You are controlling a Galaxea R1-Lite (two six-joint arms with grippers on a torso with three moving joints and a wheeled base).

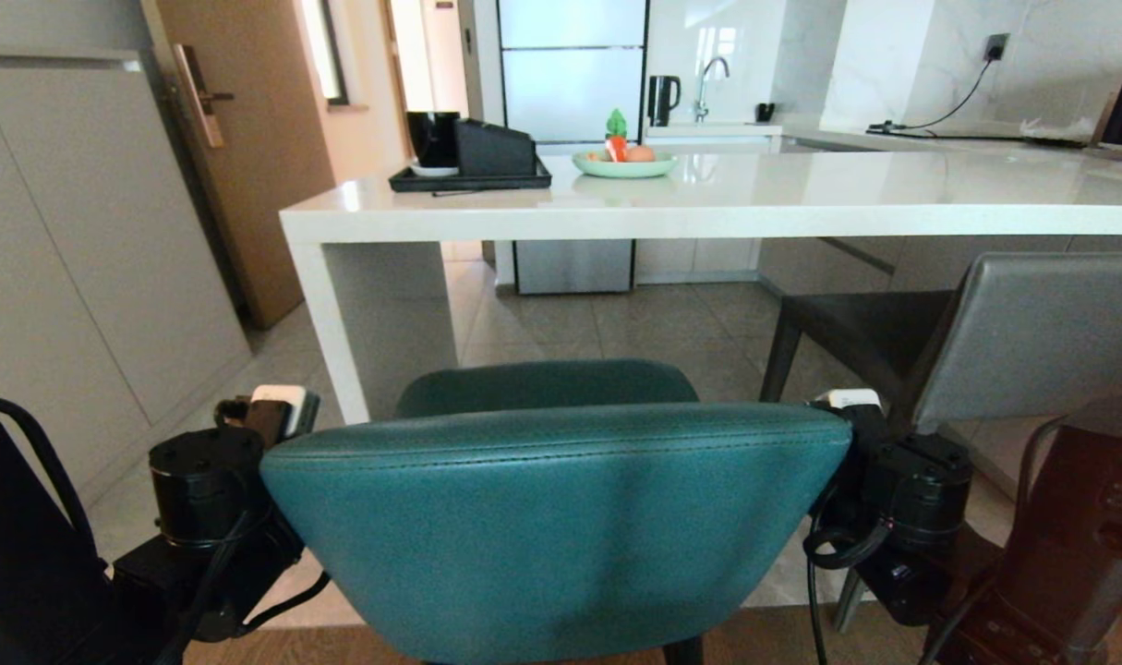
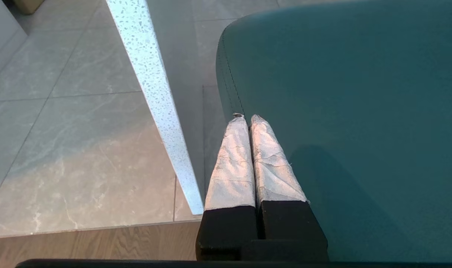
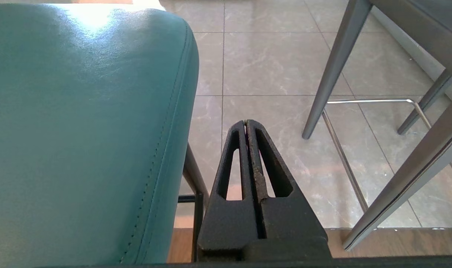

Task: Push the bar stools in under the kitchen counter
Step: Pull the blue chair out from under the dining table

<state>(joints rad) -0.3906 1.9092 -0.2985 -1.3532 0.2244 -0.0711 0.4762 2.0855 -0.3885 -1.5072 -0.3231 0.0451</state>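
Teal stool, low centre, sits short of the kitchen counter; grey stool at right is partly under. Left gripper and right gripper, fingers pressed together, flank its back.

Landmark: black tray.

- Black tray: flat and rectangular, carrying a black box-shaped item and a dark mug on a white saucer.
- Pale green plate: just right of the tray, holding an orange fruit and a red-and-green toy vegetable.
- Black electric kettle: beyond and to the right of the tray, beside a chrome tap.
- Tall pale fridge: behind and to the right of the tray.
- Brown door with a metal handle: left of the tray.
- Grey cabinet fronts: further left of the tray.
- Wall socket with a black cable: far right of the tray.
- Pale marbled floor tiles: below the tray.
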